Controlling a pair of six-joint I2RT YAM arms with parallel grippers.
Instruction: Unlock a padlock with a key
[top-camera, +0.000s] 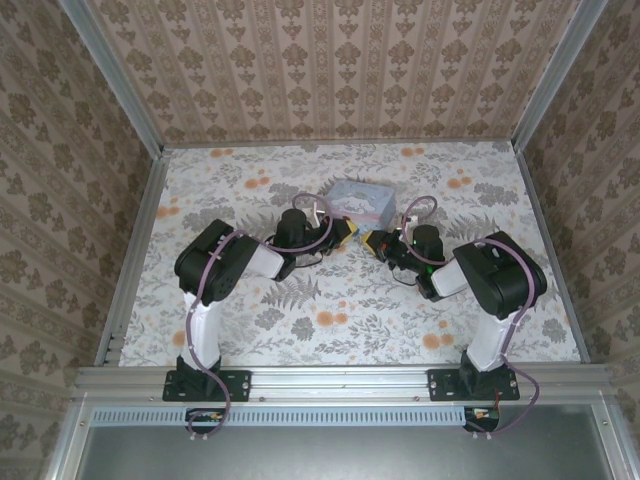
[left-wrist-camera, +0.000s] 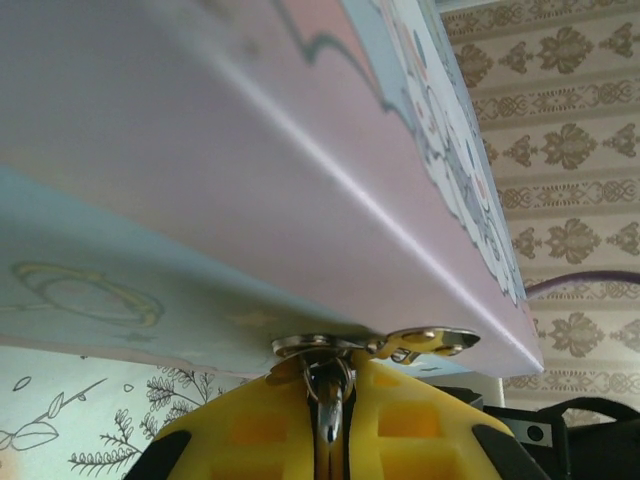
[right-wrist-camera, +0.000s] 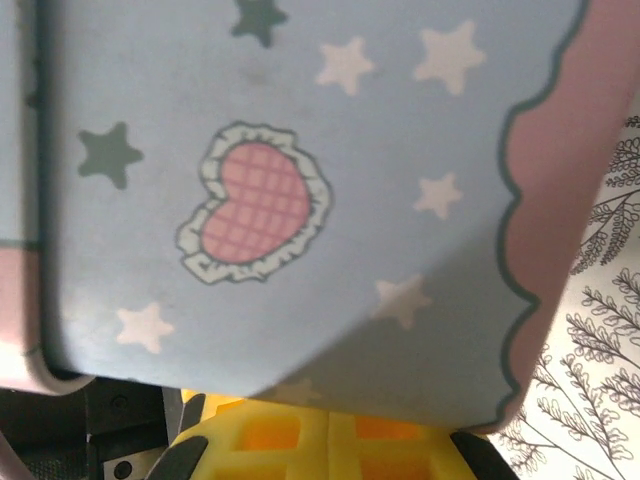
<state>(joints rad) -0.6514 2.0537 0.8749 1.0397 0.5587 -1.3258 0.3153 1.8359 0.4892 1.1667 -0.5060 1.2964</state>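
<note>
In the left wrist view my left gripper (left-wrist-camera: 330, 378) is shut on the key (left-wrist-camera: 331, 410). Its thin metal shank is clamped between the yellow pads (left-wrist-camera: 262, 425). A small ring and a brownish-gold flat piece (left-wrist-camera: 432, 342) sit at the fingertips, in front of the pale blue tin (left-wrist-camera: 250, 180). From above, the left gripper (top-camera: 345, 233) and right gripper (top-camera: 378, 243) meet just in front of the tin (top-camera: 357, 200). My right gripper (right-wrist-camera: 328, 428) has its yellow fingers together and its tips are hidden behind the tin's star-printed side (right-wrist-camera: 300, 150). The padlock is hidden.
The tin stands mid-table on the flower-printed floor (top-camera: 330, 320). Patterned walls (top-camera: 330, 60) and metal rails close in the back and both sides. Both arms' cables (top-camera: 310, 215) loop near the tin. Open floor lies in front of and behind the grippers.
</note>
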